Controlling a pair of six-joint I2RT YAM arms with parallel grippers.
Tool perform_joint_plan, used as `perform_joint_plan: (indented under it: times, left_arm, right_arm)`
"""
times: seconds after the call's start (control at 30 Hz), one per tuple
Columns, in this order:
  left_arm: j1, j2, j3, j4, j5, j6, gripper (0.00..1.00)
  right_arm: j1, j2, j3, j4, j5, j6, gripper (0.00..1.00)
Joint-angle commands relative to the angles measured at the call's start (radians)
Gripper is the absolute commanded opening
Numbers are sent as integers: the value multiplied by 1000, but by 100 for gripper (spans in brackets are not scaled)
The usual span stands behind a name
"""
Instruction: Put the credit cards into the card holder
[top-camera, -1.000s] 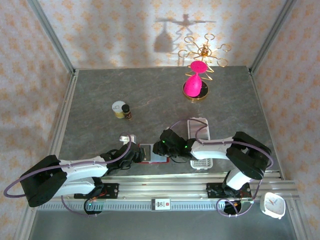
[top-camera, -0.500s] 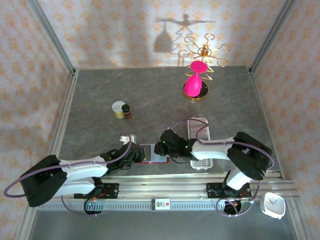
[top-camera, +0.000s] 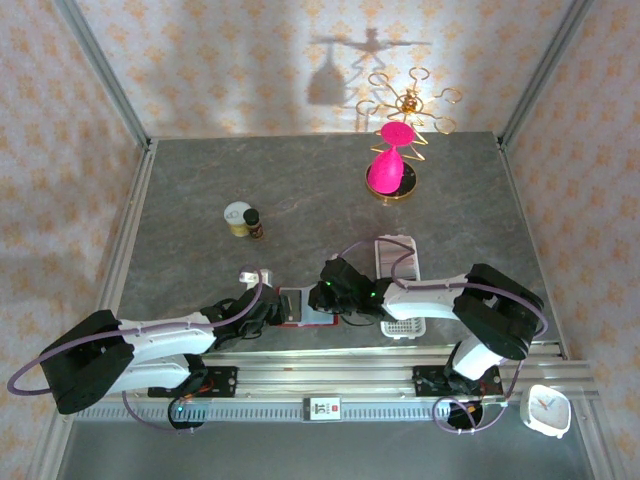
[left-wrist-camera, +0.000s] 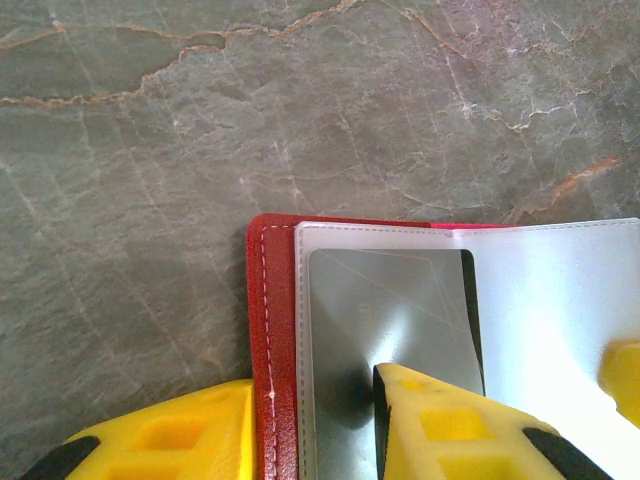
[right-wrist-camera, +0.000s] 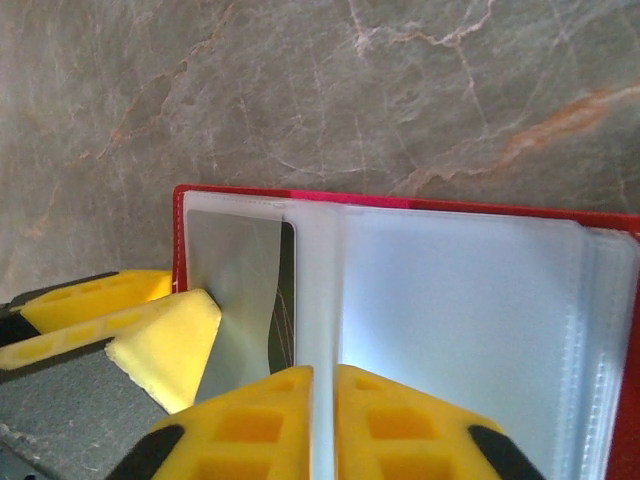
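Card holder (left-wrist-camera: 262, 330) open; grey card (left-wrist-camera: 390, 310) inside; faint lines, possibly print, illegible.

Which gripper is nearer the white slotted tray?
Right. The right gripper is on the red card holder, just left of the white slotted tray; the left gripper is at the holder's left edge.

Lab booth — wallpaper panels (top-camera: 220, 70), aluminium frame (top-camera: 103, 72)
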Motion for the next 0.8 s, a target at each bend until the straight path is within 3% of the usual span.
perform_joint_plan:
  times: [0.0,0.33,0.5,0.67,0.77]
  left_arm:
    - [-13,60,-42,31,170,-28,33]
    - [-12,36,-56,44,163,-37,35]
    - [-13,35,-51,42,166,-34,35]
    - [-12,-1,-49,14,144,-36,44]
    - [-13,-39,-50,-17,107,-39,48]
  right_arm:
    - [6,-8,8,-31,37,-12,3]
    - [7,-111,-27,-88,128,8,0]
    - [7,-118,-34,-60,108,15,0]
    - [7,-91,-20,9,51,6,0]
    - [7,-56,-5,64,15,10,8]
